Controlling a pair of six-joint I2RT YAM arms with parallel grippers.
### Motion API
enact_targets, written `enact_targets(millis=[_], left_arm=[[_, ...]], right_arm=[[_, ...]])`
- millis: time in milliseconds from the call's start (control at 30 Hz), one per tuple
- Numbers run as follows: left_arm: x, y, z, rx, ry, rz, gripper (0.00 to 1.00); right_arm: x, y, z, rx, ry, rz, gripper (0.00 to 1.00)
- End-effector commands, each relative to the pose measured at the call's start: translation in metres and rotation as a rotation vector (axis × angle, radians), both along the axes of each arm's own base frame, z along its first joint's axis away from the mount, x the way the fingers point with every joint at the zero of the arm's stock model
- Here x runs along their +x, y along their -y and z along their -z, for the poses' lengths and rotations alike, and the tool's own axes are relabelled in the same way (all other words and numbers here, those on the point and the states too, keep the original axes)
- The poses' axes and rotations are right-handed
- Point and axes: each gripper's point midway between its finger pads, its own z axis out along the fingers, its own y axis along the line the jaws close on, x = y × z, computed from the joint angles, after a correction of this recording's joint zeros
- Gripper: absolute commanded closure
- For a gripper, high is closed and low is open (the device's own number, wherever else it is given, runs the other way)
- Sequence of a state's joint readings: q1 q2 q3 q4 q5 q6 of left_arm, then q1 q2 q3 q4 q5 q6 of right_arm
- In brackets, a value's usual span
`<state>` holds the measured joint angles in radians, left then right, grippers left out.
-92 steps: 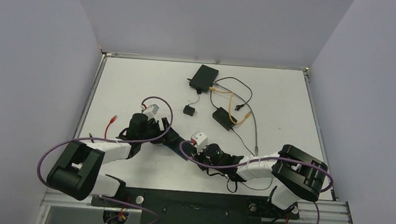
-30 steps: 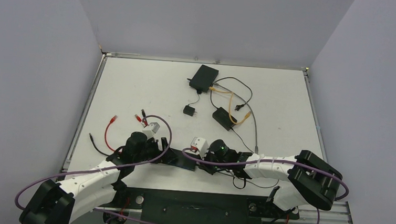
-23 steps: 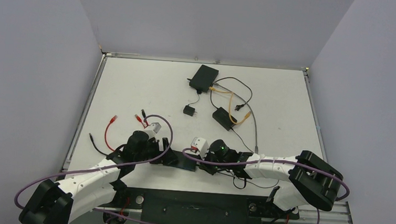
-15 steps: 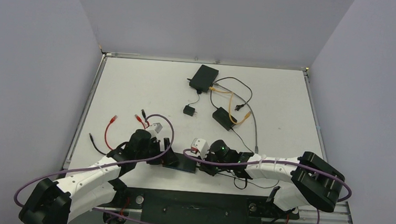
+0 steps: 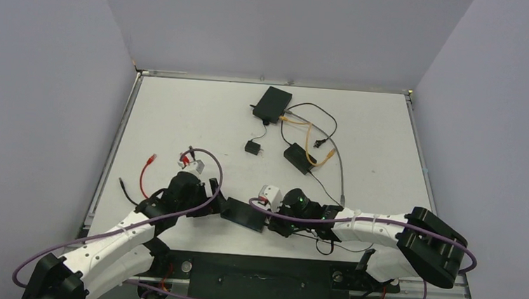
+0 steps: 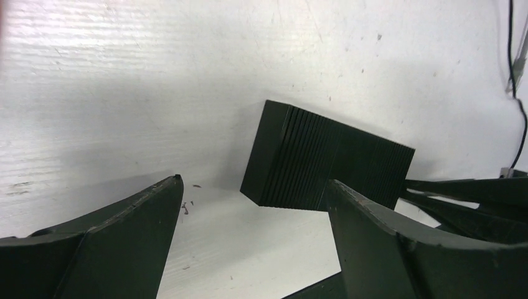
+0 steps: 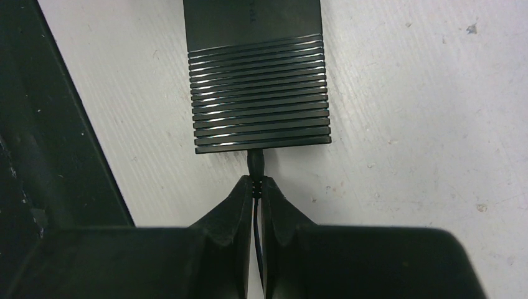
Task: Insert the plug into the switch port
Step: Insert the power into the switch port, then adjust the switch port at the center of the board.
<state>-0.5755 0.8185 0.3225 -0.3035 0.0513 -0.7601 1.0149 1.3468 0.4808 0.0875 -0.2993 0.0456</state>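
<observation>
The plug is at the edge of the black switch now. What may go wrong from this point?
1. The left gripper is open and not clamping the switch, so a push from the right gripper may slide it away.
2. The right gripper is shut on the plug right at the switch's edge; backing off before opening may pull the plug out.

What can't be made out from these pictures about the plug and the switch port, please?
- Port: right wrist view, the plug fills it; seating depth in the switch is unclear.
- Plug: top view, hidden under the right wrist.
- Switch's far end: right wrist view, cut off by the top edge.
</observation>
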Motion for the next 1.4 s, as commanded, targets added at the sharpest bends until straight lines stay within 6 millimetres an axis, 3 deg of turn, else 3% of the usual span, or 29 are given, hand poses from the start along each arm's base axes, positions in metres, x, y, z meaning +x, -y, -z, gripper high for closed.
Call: enact_targets(millis=[0,200,300,533,633,733,900,967,1067,1200,1367], left_arm=[[0.023,-0.004,-0.034,-0.034,0.092,-0.094,0.16],[0.03,0.0,-0.05,-0.084,0.136,-0.104,0.17],[0.033,0.005,-0.055,-0.112,0.144,-0.094,0.17],[0.037,0.01,-0.066,-0.14,0.167,-0.07,0.17],[0.039,0.009,-0.071,-0.14,0.181,-0.07,0.16],[0.042,0.009,-0.081,-0.146,0.206,-0.066,0.16],[0.049,0.005,-0.104,-0.147,0.259,-0.077,0.16],[0.052,0.002,-0.112,-0.14,0.277,-0.085,0.16],[0.057,-0.005,-0.118,-0.118,0.291,-0.111,0.16],[0.069,-0.021,-0.126,-0.061,0.317,-0.183,0.16],[0.083,-0.033,-0.126,-0.006,0.297,-0.239,0.16]], right_arm=[[-0.002,-0.007,-0.011,0.053,-0.017,0.014,1.0],[-0.001,-0.004,-0.012,0.055,-0.03,0.066,0.99],[0.006,0.0,-0.016,0.058,-0.005,0.118,0.85],[0.032,0.008,-0.054,0.109,0.116,0.243,0.64],[0.047,0.013,-0.076,0.146,0.184,0.307,0.5],[0.07,0.021,-0.098,0.171,0.272,0.416,0.39],[0.103,0.034,-0.139,0.238,0.36,0.631,0.33],[0.116,0.046,-0.149,0.243,0.365,0.772,0.22],[0.129,0.056,-0.156,0.228,0.36,0.88,0.12],[0.14,0.058,-0.163,0.231,0.36,0.928,0.07],[0.159,0.081,-0.17,0.189,0.428,1.091,0.06]])
